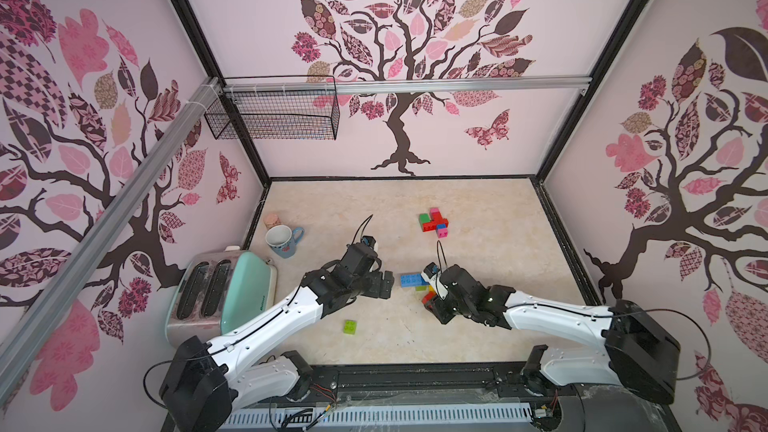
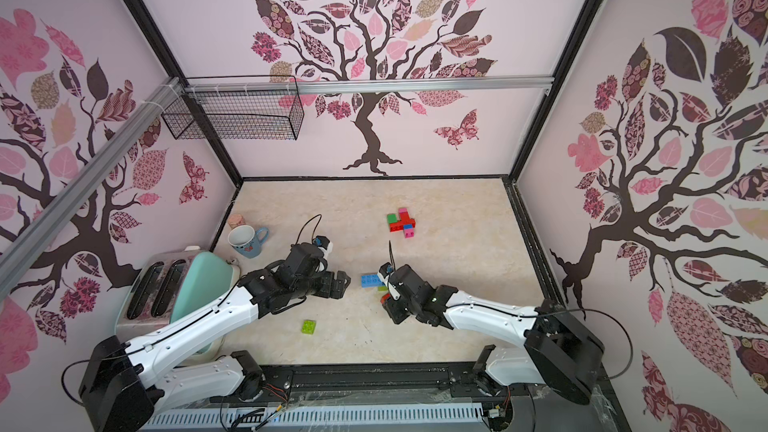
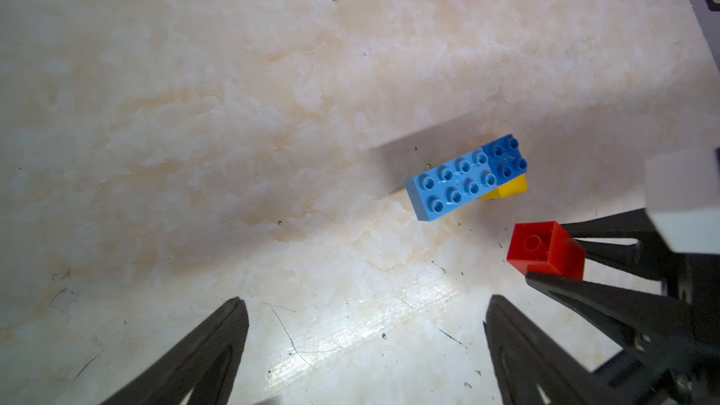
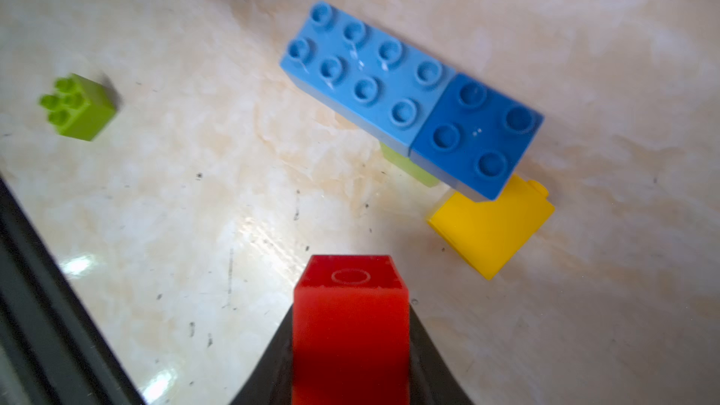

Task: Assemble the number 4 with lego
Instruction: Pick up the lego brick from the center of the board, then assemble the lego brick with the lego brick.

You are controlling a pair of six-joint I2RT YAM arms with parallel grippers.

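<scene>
**Right gripper (image 4: 350, 317) clamps small red studded plastic brick (image 4: 350, 340)**

We see it near joined light-blue and dark-blue plastic bricks (image 4: 389, 83) on the beige marbled table (image 4: 195, 227); our left gripper (image 3: 366, 305) stands wide open; lettering on the mint toaster (image 1: 245, 297) is too small to read.

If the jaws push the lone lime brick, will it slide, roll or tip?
The lime brick probably slides, not rolls: boxy, flat, studs up. It looks rigid, likely light. The glossy table may let it skid or turn.
</scene>
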